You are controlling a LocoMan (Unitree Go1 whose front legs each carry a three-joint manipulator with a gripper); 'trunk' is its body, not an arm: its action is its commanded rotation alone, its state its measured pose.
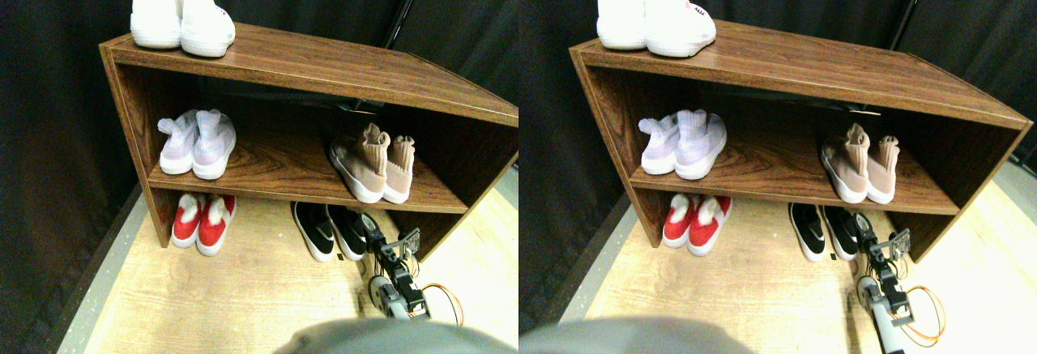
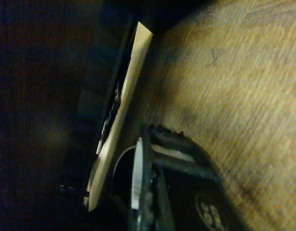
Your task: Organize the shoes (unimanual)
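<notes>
A pair of black slip-on shoes (image 1: 328,231) stands on the floor under the right end of the wooden rack (image 1: 324,66), heels toward me. My right gripper (image 1: 371,226) is down at floor level, beside the outer side of the right black shoe (image 1: 348,232). In the wrist view that shoe's dark side and white sole edge (image 2: 124,108) run close alongside the dark jaw frame. A tan knit sock sneaker pair (image 1: 374,166) sits on the middle shelf, right side, just above the gripper.
White high-collar shoes (image 1: 180,15) stand on the rack's top at the left. A lavender pair (image 1: 198,143) is on the middle shelf's left, a red pair (image 1: 202,220) on the floor below. Orange cable (image 1: 445,297) loops beside the arm. Dark curtains hang behind.
</notes>
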